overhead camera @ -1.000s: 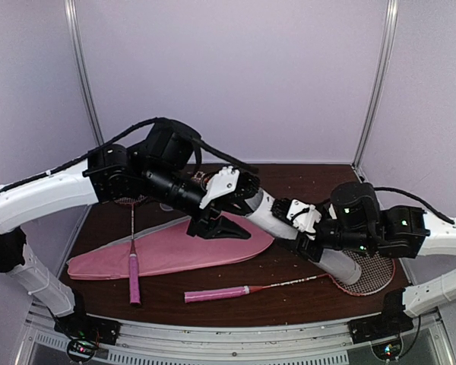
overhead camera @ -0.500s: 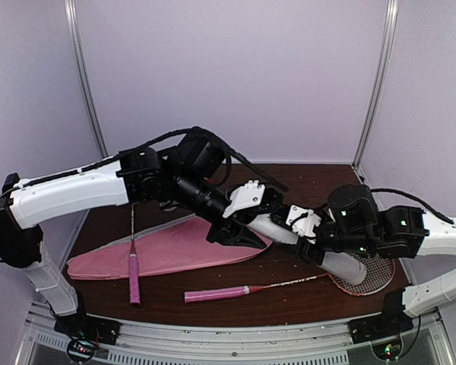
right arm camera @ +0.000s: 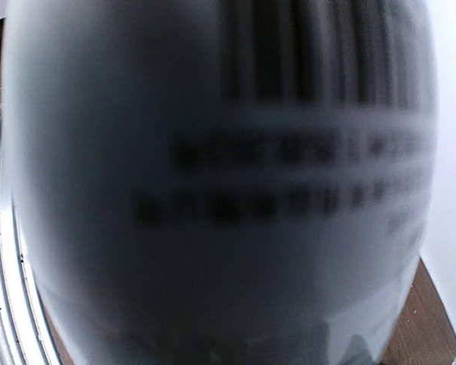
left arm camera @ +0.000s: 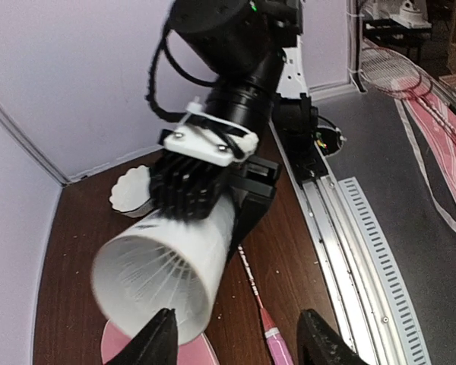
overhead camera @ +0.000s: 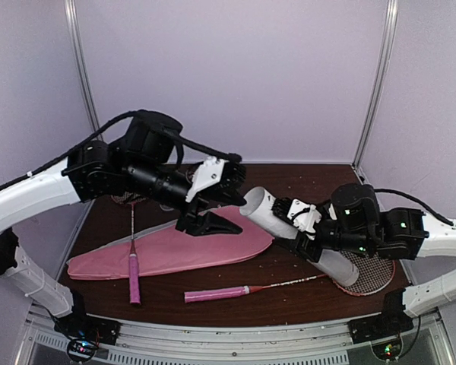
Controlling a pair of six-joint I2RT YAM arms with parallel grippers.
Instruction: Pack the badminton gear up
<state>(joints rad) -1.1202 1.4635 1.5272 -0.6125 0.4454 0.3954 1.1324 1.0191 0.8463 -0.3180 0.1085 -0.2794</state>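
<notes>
Packing appears at the tube-filling stage: right gripper (overhead camera: 302,228) clamps the white tube (overhead camera: 267,213) above the tabletop (overhead camera: 304,179) at three o'clock, mouth toward ten; left gripper (left arm camera: 239,342), apart and empty, must next fetch the loose shuttlecock (left arm camera: 133,190).

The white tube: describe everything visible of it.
The white tube is a long, smooth, stiff-looking cylinder, cardboard or plastic by its look. It is held tilted, its open mouth up-left facing the open left gripper, its lower end over a racket head; whether they touch is unclear. The right gripper clamps its middle. Fine white ribs show inside the mouth, perhaps shuttlecock feathers. A blurred barcode and lines of print mark its side.
</notes>
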